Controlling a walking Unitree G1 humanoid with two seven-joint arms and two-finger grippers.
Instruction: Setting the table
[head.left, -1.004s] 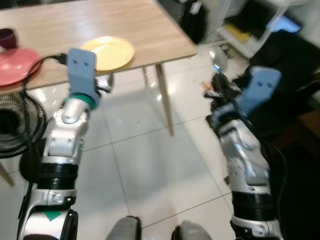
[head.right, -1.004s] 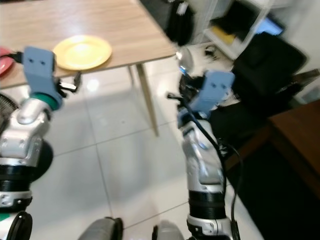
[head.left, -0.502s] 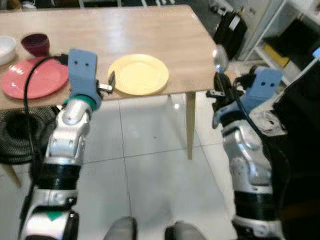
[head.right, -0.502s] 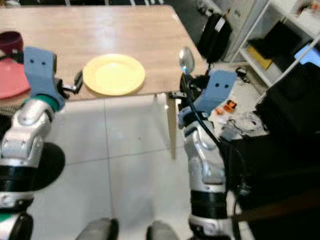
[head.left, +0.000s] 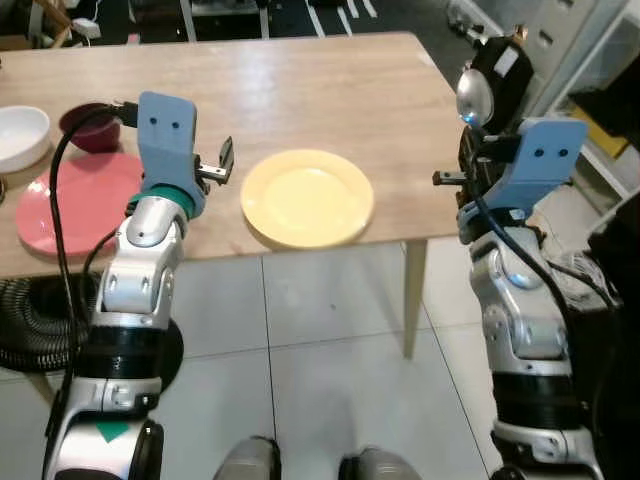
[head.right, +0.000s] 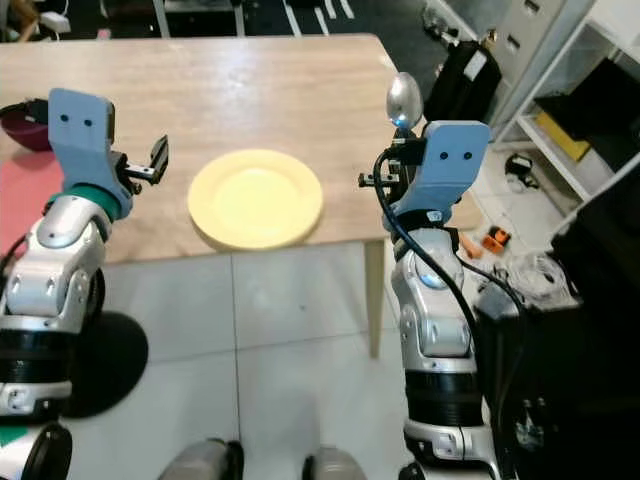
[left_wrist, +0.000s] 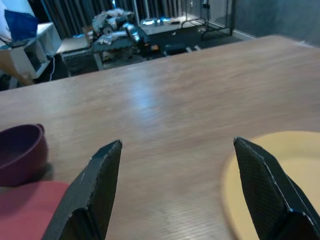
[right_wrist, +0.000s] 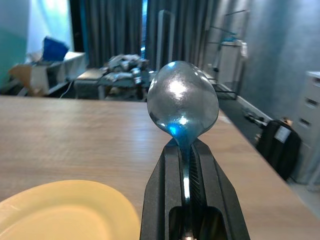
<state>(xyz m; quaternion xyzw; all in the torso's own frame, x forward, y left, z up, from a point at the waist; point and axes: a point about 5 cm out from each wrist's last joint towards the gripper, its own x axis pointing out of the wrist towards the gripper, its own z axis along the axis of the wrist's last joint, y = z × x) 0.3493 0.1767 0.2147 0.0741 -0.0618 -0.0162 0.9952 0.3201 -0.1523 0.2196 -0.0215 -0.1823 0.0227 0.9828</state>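
Observation:
A yellow plate (head.left: 307, 197) lies near the front edge of the wooden table (head.left: 300, 90). My right gripper (right_wrist: 186, 165) is shut on a metal spoon (head.left: 473, 98), bowl end up, held above the table's right edge, to the right of the plate. The spoon (right_wrist: 182, 102) fills the middle of the right wrist view. My left gripper (head.left: 222, 160) hangs open and empty just left of the yellow plate, over the table's front edge; its fingers (left_wrist: 97, 185) frame the bare tabletop. Further left lie a pink plate (head.left: 72, 200), a dark red bowl (head.left: 90, 126) and a white bowl (head.left: 20, 135).
A black fan (head.left: 35, 320) stands on the tiled floor under the table's left part. A table leg (head.left: 413, 300) comes down at the front right. A black bag (head.left: 500, 70) and white shelves (head.right: 570, 110) stand to the right of the table.
The camera has swung left and toward the table, so the table now sits squarely ahead. Both arms are raised closer to the table edge; the spoon stays gripped.

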